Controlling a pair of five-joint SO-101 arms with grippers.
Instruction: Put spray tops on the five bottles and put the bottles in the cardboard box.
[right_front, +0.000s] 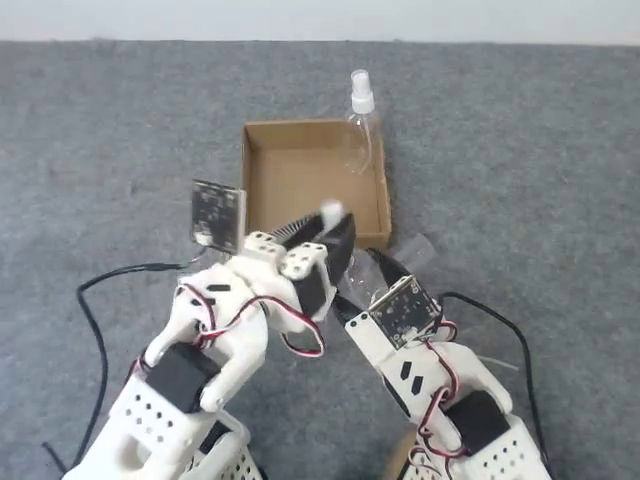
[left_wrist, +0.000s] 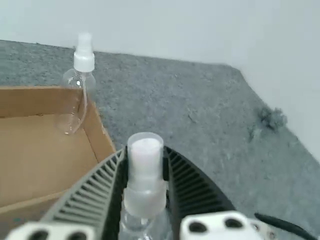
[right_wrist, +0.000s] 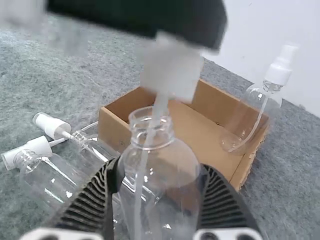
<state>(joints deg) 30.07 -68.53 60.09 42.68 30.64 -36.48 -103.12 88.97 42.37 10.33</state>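
**Left pincer holds a spray top over the bottle gripped by the right pincer**

The left pincer (left_wrist: 145, 156) is closed on a white plastic spray top (left_wrist: 145, 175), with a dark ribbed finger on each side. Just below it, the right pincer (right_wrist: 159, 176) clamps a clear, round-shouldered bottle (right_wrist: 160, 150) upright. The right wrist view adds the thin dip tube (right_wrist: 159, 106) entering the open neck, with the top not seated. Beyond both pincers sits the open cardboard box (right_front: 300, 185), a capped bottle (right_front: 360, 130) leaning in its far corner. Two more clear bottles (right_wrist: 45, 175) lie beside the right pincer on the grey, felt-like desk (right_front: 520, 150).
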